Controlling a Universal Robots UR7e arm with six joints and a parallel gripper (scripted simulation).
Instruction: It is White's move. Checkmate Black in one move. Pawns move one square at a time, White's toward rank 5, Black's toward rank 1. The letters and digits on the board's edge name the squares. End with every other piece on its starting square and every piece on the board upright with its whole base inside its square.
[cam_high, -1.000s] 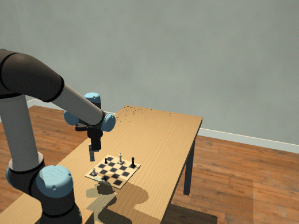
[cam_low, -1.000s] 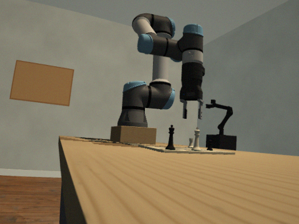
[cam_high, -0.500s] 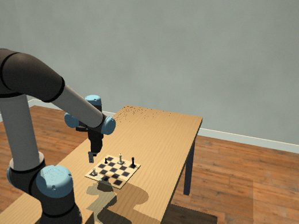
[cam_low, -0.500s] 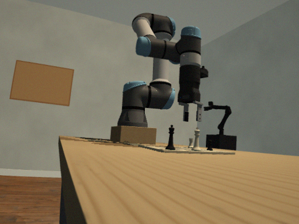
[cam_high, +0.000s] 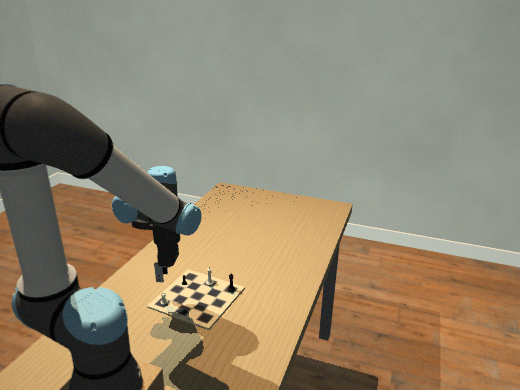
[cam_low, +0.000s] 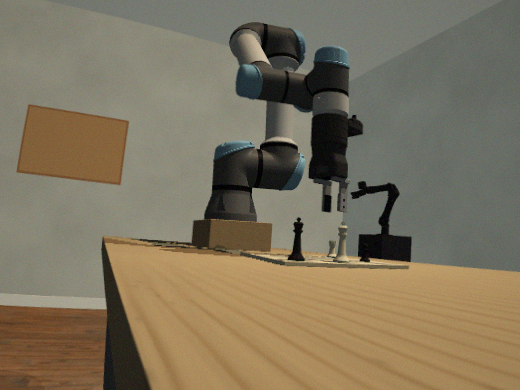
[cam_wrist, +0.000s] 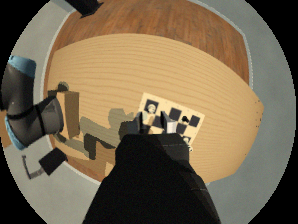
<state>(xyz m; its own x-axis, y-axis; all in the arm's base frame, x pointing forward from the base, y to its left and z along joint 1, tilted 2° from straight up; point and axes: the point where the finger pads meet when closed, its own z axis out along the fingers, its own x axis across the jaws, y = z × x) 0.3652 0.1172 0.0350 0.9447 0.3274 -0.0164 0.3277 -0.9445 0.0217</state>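
A small chessboard (cam_high: 226, 299) (cam_low: 320, 262) (cam_wrist: 193, 121) lies on the wooden table. On it stand a tall white piece (cam_high: 209, 276) (cam_low: 342, 243), a tall black piece (cam_high: 230, 282) (cam_low: 297, 240), a small black pawn (cam_high: 184, 279) (cam_low: 365, 252) and a small white piece (cam_high: 163, 299) (cam_low: 331, 248), all upright. My gripper (cam_high: 160, 274) (cam_low: 334, 202) (cam_wrist: 151, 116) hangs well above the board's side nearest the robot's base. Its fingers point down and stand partly apart, with nothing between them.
The robot's base stands on a wooden block (cam_low: 232, 235) behind the board. A black stand with a small arm (cam_low: 385, 245) sits at the far right. The table's edges drop off at the left (cam_low: 107, 280) and on the far side (cam_high: 320, 280).
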